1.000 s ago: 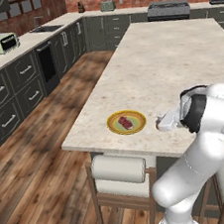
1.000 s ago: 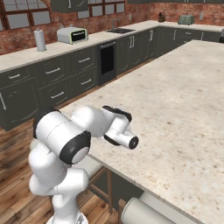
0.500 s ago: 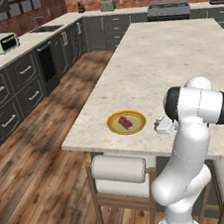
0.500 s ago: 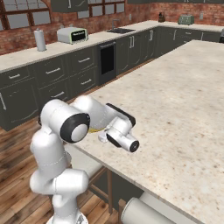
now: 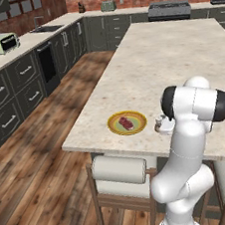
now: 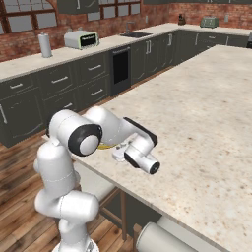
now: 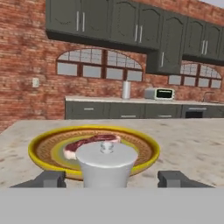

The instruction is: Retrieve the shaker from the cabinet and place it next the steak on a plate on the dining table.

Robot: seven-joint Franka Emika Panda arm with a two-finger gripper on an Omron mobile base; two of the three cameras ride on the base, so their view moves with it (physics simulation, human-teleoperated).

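A simulated kitchen with dark cabinets, brick walls and a long pale stone surface [image 5: 178, 60]. A white robot arm bends low over the near edge of that surface.

From the left base camera, a round yellow-rimmed plate [image 5: 127, 122] sits near the surface's front edge, with a small dark red steak [image 5: 127, 122] on it. Just beside the plate, at its 3 o'clock, a small pale shaker [image 5: 162, 124] stands on the stone, right against the arm's wrist.

The hand camera looks level across the surface. The shaker [image 7: 106, 164] stands upright in the centre foreground. The plate [image 7: 39, 151] lies just behind it with the steak [image 7: 89, 143] on top. The gripper [image 7: 106, 179] is spread wide. Its two dark fingertips [image 7: 49, 179] sit well out to either side of the shaker, clear of it, so it grips nothing.

From the right base camera the hand [image 6: 139, 153] hangs low at the surface edge, hiding most of the plate.

The shaker appears to be set down next to the plate, so the step in hand looks like the release and retreat. To do it well, keep the fingertips wide and draw the hand straight back along its own line, away from the scene in the hand camera. Avoid any sideways swing, which could tip the shaker or nudge the plate.
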